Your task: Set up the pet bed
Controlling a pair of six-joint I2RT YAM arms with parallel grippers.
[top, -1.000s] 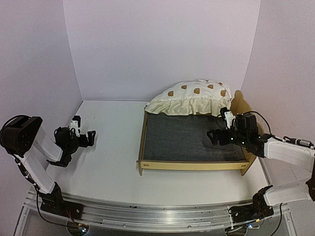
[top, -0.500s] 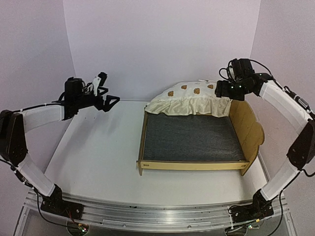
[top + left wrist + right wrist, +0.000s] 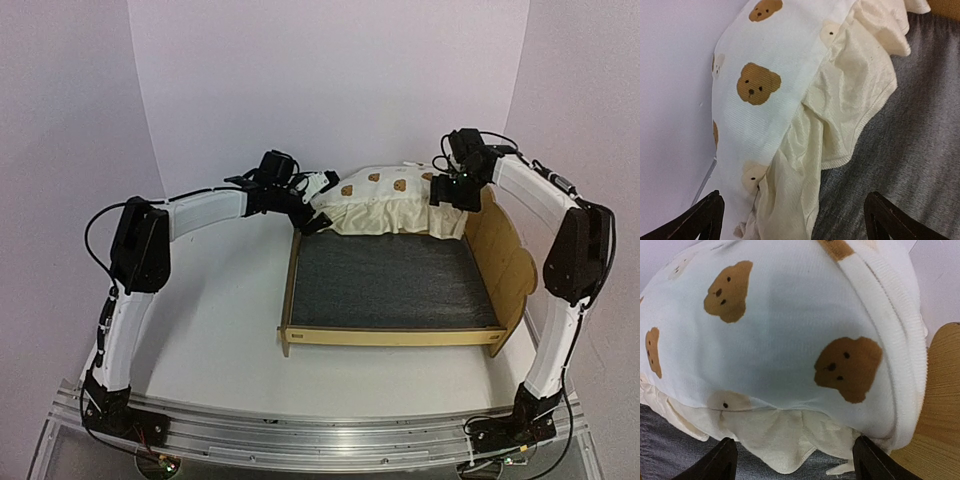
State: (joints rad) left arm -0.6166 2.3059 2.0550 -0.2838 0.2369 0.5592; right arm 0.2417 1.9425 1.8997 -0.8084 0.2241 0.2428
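The pet bed (image 3: 390, 335) sat on the right side of the white desk (image 3: 210, 320). The left end effector (image 3: 322, 205) was wide open and held nothing, right by the left end of the cushion (image 3: 390, 205). The right end effector (image 3: 450, 198) was wide open and empty too, at the cushion's right end. I could not tell if either touched it. The cushion lay bunched at the bed's far edge, hiding that rail. The grey base (image 3: 390, 280) was bare.
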